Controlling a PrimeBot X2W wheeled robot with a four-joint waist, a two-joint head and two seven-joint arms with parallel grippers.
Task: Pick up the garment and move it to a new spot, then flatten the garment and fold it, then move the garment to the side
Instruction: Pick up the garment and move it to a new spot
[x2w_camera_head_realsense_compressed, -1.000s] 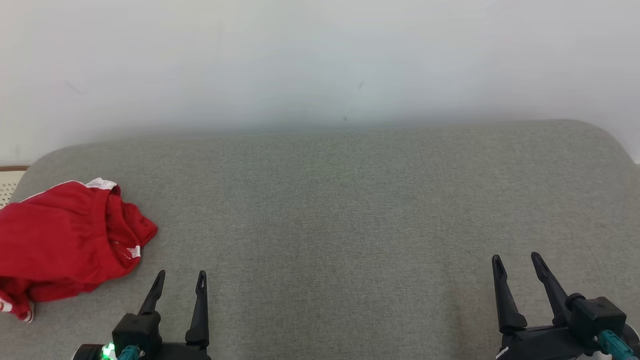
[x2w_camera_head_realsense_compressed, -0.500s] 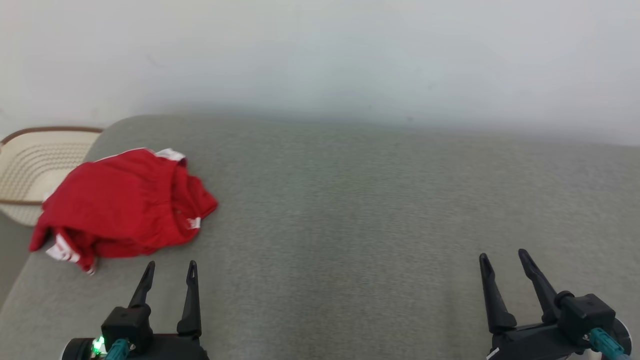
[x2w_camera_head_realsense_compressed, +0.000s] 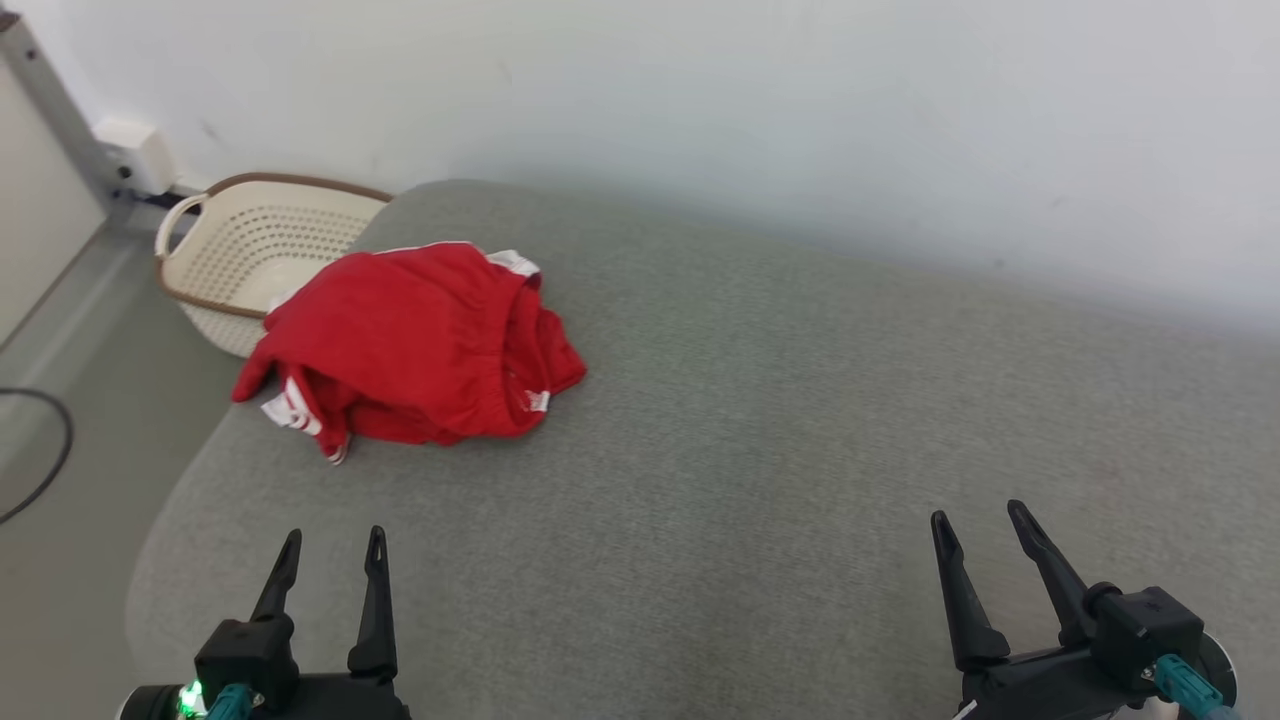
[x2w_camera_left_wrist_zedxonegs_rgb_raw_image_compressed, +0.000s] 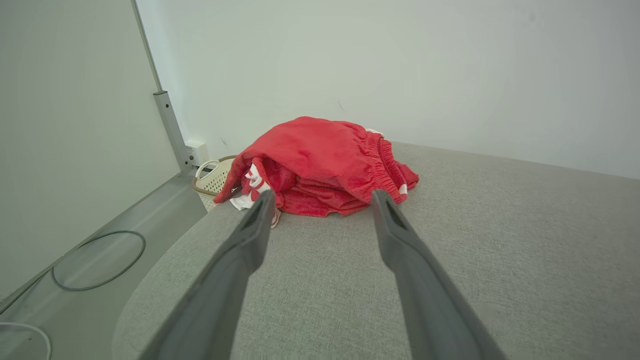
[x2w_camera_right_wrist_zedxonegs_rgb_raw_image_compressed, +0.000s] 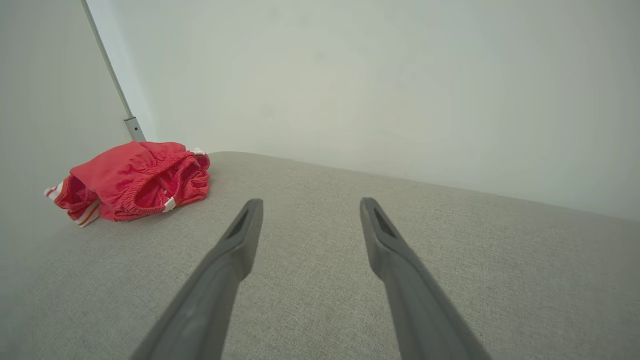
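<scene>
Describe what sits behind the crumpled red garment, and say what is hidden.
Behind the red garment sits a cream perforated basket with a brown rim, off the grey cushion. The garment covers the basket's near right corner.

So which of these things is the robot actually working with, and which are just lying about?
For the job:
- red garment, crumpled at the left end of the grey cushion
- left gripper and right gripper, jaws open, holding nothing

Just lying about:
- cream basket beyond the garment
- dark cable on the floor
</scene>
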